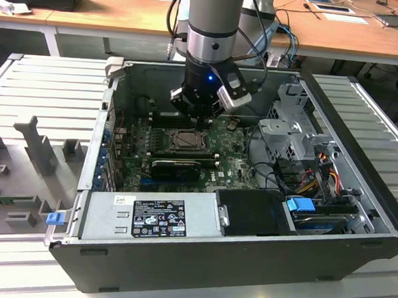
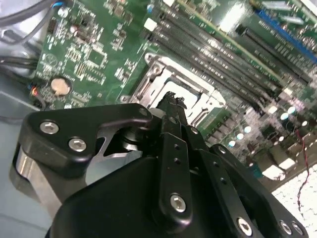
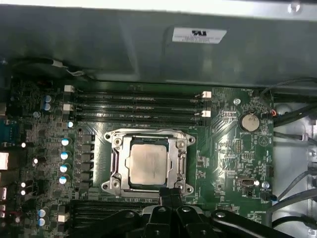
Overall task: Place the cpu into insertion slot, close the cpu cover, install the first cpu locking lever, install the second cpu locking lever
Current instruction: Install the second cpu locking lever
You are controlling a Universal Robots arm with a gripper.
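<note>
The cpu (image 3: 147,163), a dull silver square, lies in the insertion slot (image 3: 148,135) on the green board. The cpu cover (image 3: 177,166), a silver frame, lies flat around it. My gripper (image 3: 171,194) shows its black fingers pressed together, shut, at the socket's edge with nothing visible between them. In the second wrist view the gripper (image 2: 173,101) tips hang just over the cpu cover (image 2: 171,74). In the exterior view the gripper (image 1: 199,116) hovers low inside the case, at the far edge of the insertion slot (image 1: 184,141).
Memory slots (image 3: 138,106) run beside the socket, and a coin battery (image 3: 249,121) sits on the board. The open case has a power supply (image 1: 151,217) at the front, a drive cage (image 1: 295,121) and cables (image 1: 319,173) on the exterior view's right.
</note>
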